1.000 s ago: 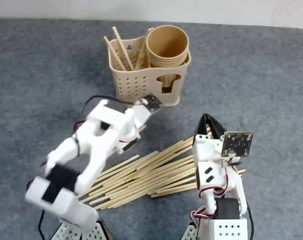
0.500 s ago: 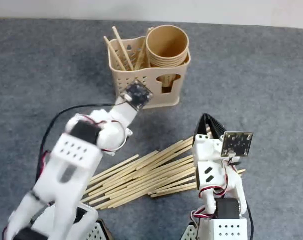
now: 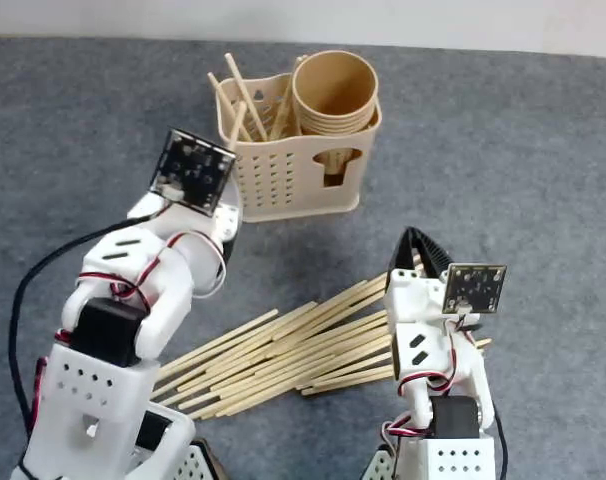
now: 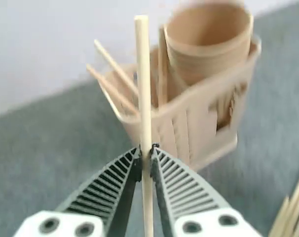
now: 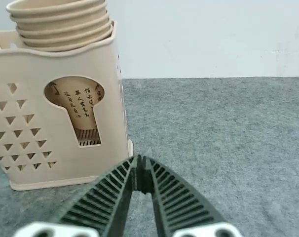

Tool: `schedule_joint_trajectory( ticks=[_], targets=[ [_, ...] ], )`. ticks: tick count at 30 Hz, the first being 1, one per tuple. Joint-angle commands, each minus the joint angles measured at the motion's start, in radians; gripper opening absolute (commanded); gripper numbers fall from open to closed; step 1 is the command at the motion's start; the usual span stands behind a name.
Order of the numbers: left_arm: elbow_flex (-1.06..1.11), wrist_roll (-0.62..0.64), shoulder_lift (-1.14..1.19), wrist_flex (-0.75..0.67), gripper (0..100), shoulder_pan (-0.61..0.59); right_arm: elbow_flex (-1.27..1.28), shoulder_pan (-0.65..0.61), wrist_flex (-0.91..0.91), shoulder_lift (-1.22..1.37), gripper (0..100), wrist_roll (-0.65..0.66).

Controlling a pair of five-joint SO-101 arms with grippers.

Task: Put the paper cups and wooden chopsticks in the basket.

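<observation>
Left wrist view shows the left gripper (image 4: 145, 150) clamped on a single chopstick (image 4: 143, 74), pinched between the very tips of the fingers. The stick's long axis runs crosswise to the fingers, roughly upright, so its free end points up. That end sits in front of the basket's narrower compartment, between the sticks (image 4: 110, 84) already leaning there and the stacked cups (image 4: 208, 44) in the neighbouring compartment.

The coming move seems to turn on this alignment. The stick has to go in end first, into the compartment with the other sticks and not into the cups just beside it. Whether the tip has already cleared the rim cannot be told.

In the high view the left arm stands close against the stick side of the basket (image 3: 293, 170). The cups (image 3: 335, 90) are nested upright in it, and a large pile (image 3: 283, 350) of chopsticks lies loose on the table between the two arms, well apart from the basket.

The right gripper (image 5: 141, 173) has its fingers closed on nothing. It points past the basket's right side from farther back, so the left arm is clearly the nearer one.
</observation>
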Motion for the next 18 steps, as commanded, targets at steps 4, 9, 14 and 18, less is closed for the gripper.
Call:
schedule_joint_trajectory(
  ticks=[4,9,14,18],
  targets=[
    [-0.053,0.02,-0.027,-0.235,1,-0.008,0.027,-0.012,-0.028,-0.015,2.8,0.012],
    [-0.053,0.02,-0.027,-0.384,1,-0.008,0.027,-0.013,-0.028,-0.015,2.8,0.012],
    [-0.053,0.02,-0.025,-0.509,1,-0.008,0.03,-0.013,-0.028,-0.015,2.8,0.014],
    [-0.053,0.02,-0.025,-0.586,1,-0.01,0.031,-0.013,-0.028,-0.015,2.8,0.014]
  ],
)
